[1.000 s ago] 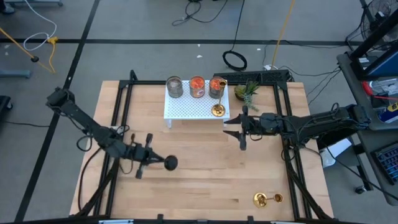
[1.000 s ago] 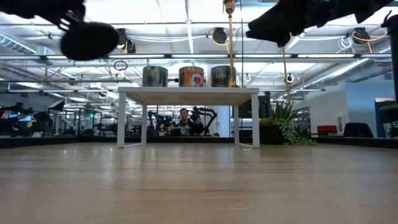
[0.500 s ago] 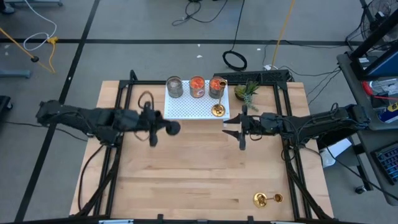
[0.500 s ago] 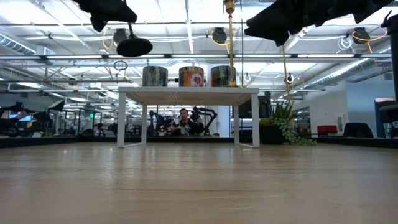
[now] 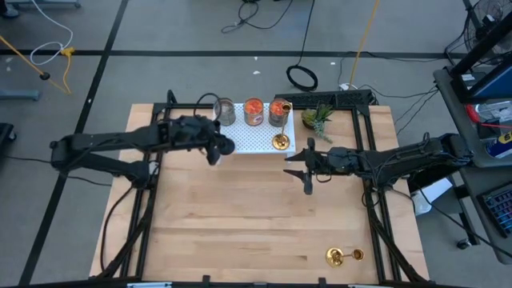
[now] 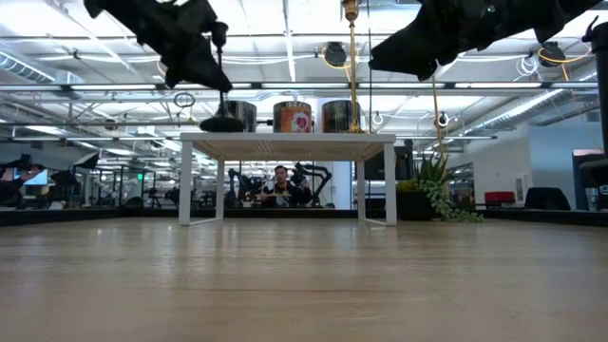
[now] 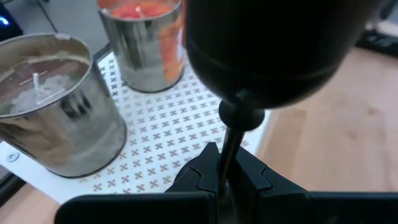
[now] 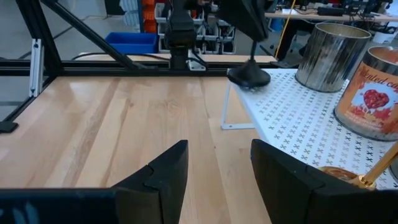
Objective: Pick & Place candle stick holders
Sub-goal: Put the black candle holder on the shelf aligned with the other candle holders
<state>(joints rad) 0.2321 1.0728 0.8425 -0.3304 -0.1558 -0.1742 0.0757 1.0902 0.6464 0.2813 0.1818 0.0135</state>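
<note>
My left gripper [image 5: 214, 148] is shut on the black stemmed holder [image 5: 226, 146]. The holder's round base [image 6: 221, 123] is at the near left corner of the white perforated stand [image 5: 248, 138]. The grey cup [image 5: 225, 112] and two orange cups [image 5: 254, 112] stand in a row on the stand's far side. One gold holder [image 5: 280, 142] stands upright at its right end. A second gold holder [image 5: 342, 256] lies on its side on the table near the front right. My right gripper [image 5: 306, 170] is open and empty, just right of the stand's near edge. My left gripper pinches the black holder's thin stem [image 7: 233, 146] between its two fingers, some way behind the base [image 7: 273, 50]. The fingers slant down from the table's left, and the stem runs on beyond them. The holder hangs base down; whether the base touches the stand cannot be told.
A small green potted plant [image 5: 318, 118] stands right of the stand at the table's far edge. Black frame rails [image 5: 156, 136] run along both sides of the table. Bare wood [image 5: 256, 216] lies between the stand and the near edge.
My left gripper has carried the black holder from the table's left middle toward the far edge and right, up to the stand's near left corner. The holder has turned from lying level to base down.
</note>
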